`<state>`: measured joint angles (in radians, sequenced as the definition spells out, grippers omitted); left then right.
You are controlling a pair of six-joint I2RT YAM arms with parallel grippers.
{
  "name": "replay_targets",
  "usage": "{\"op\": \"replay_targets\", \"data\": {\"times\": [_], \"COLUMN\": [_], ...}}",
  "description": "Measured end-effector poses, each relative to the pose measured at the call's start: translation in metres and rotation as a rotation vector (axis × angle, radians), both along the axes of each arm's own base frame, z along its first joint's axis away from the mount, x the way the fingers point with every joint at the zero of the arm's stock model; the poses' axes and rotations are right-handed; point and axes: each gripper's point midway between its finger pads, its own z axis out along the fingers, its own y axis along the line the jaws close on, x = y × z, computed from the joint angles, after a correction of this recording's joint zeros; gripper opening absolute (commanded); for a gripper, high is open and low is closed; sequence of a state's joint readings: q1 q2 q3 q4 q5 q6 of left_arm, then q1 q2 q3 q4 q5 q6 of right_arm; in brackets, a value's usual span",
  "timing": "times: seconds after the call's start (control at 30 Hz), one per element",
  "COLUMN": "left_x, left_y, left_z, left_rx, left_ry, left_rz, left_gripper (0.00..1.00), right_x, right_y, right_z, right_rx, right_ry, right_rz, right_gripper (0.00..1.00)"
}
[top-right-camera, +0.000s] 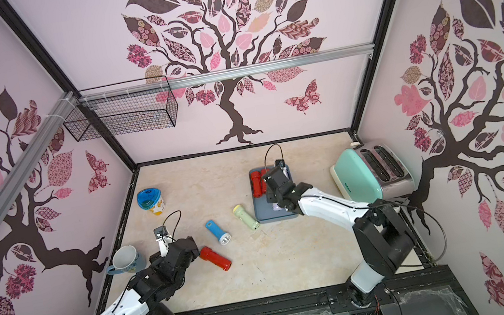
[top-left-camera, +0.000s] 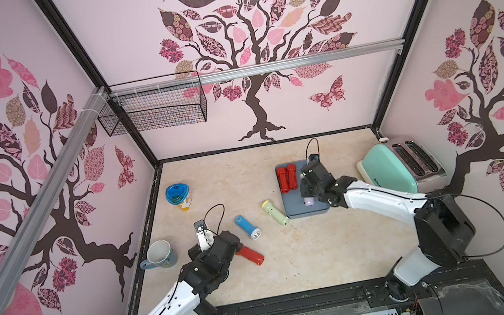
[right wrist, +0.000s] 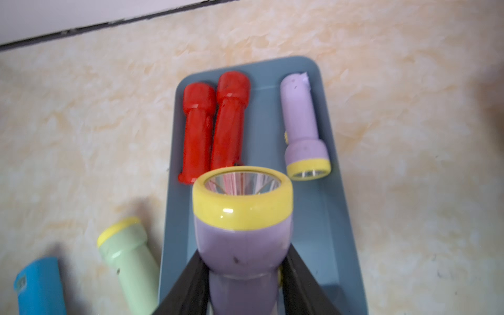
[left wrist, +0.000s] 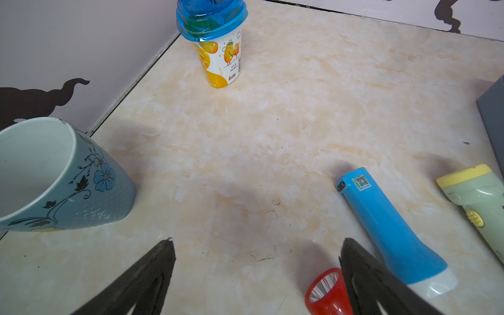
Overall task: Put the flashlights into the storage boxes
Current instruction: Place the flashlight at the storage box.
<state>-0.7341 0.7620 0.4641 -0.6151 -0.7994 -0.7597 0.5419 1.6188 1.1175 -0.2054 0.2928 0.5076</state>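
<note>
My right gripper [right wrist: 245,261] is shut on a lilac flashlight [right wrist: 242,240] with a yellow head, over the near half of the slate-blue storage box [right wrist: 335,218]. Two red flashlights [right wrist: 212,128] and another lilac flashlight [right wrist: 302,122] lie in the box's far half. A pale green flashlight [top-left-camera: 274,212] and a blue flashlight [top-left-camera: 248,226] lie on the table left of the box. A third red flashlight [left wrist: 327,291] lies just inside one finger of my left gripper [left wrist: 257,242], which is open over the table.
A blue-lidded cup [top-left-camera: 178,195] stands at the back left. A flowered mug [top-left-camera: 160,254] sits by the left wall, close to my left wrist. A mint toaster [top-left-camera: 396,166] stands at the right wall. A black wire basket [top-left-camera: 154,108] hangs on the back rail.
</note>
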Motion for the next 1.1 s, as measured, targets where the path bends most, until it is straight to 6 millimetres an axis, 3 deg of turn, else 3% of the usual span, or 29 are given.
{"op": "replay_targets", "data": {"times": [0.17,0.33,0.43,0.6,1.1], "left_x": [0.000,-0.001,-0.002,-0.004,-0.010], "left_y": [0.001,0.003,0.004,0.005,0.010], "left_z": [0.003,0.006,0.008,0.013,0.018], "left_rx": [-0.009,-0.029,-0.044,-0.075,-0.135], "left_ry": [-0.016,-0.047,-0.068,-0.103,-0.167], "left_rz": [0.003,0.007,0.004,0.004,0.004], "left_gripper": [0.98,0.97,0.98,0.98,0.98], "right_x": [0.082,0.124,0.132,0.134,0.125], "right_y": [-0.017,-0.017,-0.010,-0.005,-0.006], "right_z": [-0.018,-0.052,-0.060,-0.058,-0.073], "right_rx": [-0.005,-0.064,-0.080,-0.078,-0.057], "right_ry": [0.010,0.045,0.060,0.056,0.078], "right_rz": [-0.045,-0.021,0.016,0.049,0.040], "right_gripper": [0.44,0.44,0.45,0.45,0.43]}}
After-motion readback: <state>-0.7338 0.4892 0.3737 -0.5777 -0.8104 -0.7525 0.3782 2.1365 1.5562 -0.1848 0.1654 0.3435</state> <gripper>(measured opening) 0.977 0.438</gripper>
